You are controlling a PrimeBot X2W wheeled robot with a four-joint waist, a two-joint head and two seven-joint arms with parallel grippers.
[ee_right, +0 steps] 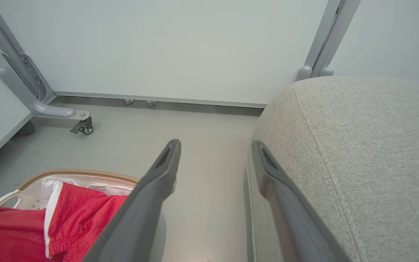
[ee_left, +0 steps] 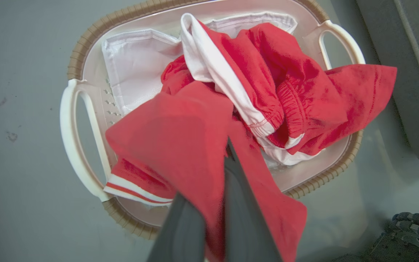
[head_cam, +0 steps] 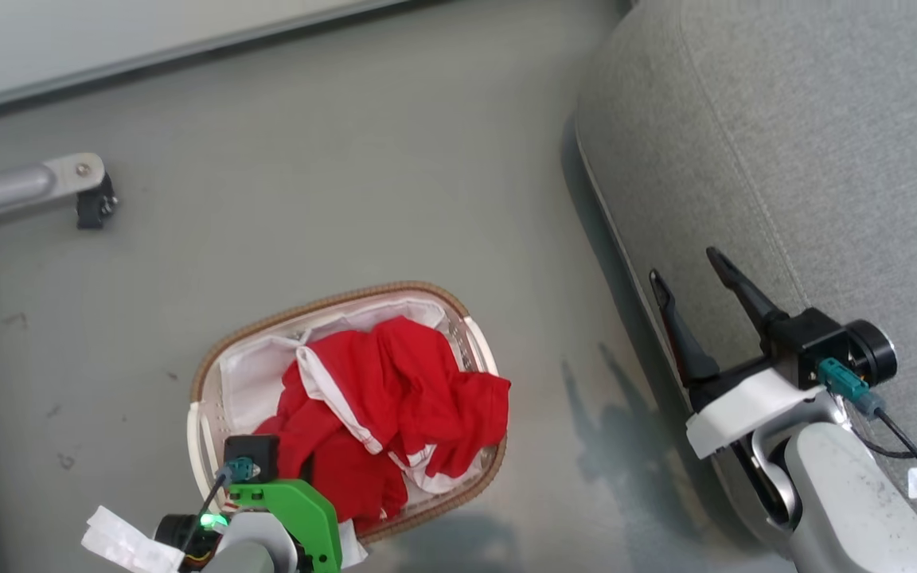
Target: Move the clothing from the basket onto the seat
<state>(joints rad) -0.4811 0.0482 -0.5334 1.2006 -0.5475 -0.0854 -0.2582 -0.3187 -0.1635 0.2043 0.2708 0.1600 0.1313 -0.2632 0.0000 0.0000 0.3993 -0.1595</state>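
Left wrist view: my left gripper (ee_left: pixel 226 153) is pinched shut on a fold of the clothing (ee_left: pixel 293 94), and red fabric drapes over the left fingertip. Just beyond my fingertips the rest of the red heap lies in the basket (ee_left: pixel 72 120), with one corner spilling over the rim on my right. The white liner (ee_left: pixel 136 69) shows ahead and to the left of my grip. My right gripper (head_cam: pixel 683 267) hangs wide apart, holding nothing, at the rounded edge of the seat (head_cam: pixel 785 143). The basket is well off to its left on the floor (head_cam: pixel 347 159).
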